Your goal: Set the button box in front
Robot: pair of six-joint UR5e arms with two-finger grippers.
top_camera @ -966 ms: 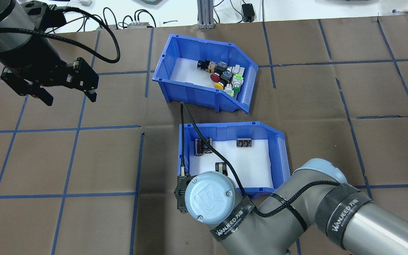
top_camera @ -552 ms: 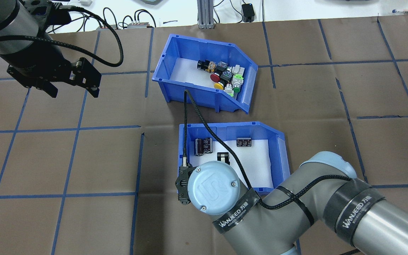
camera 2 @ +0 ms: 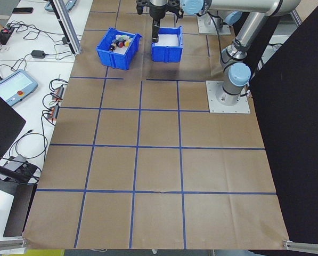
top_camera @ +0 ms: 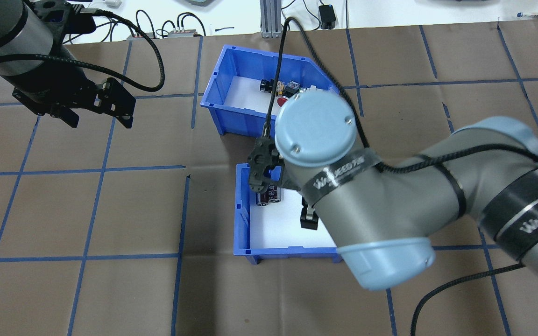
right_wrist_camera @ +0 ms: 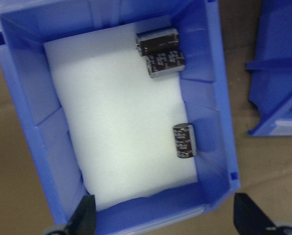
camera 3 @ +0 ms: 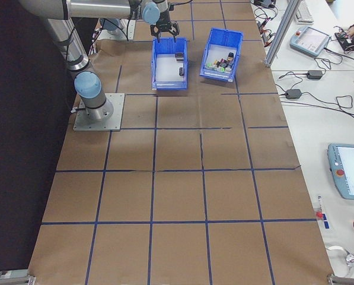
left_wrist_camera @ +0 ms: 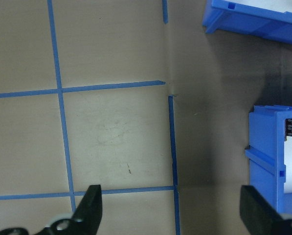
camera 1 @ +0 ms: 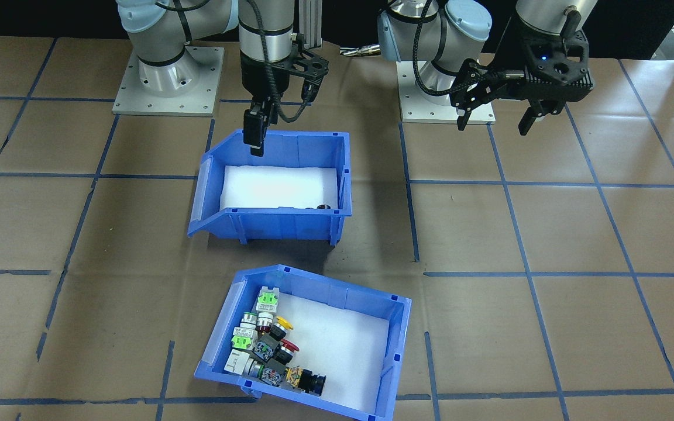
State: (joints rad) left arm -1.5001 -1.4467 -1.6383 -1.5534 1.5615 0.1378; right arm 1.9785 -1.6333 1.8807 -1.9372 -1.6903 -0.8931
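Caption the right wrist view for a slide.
Open right gripper hovers above the blue bin holding three black cylinders on white foam.

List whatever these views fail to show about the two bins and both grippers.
- Overhead: the right arm's wrist covers part of the button box, some of its switches, and half of the capacitor bin.
- Front-facing: the capacitor bin's near wall hides its capacitors.
- Side views: both bins' contents too small.
- Right gripper: all but the fingertips cut off by the wrist view's bottom edge.
- Left gripper: open, unobstructed.
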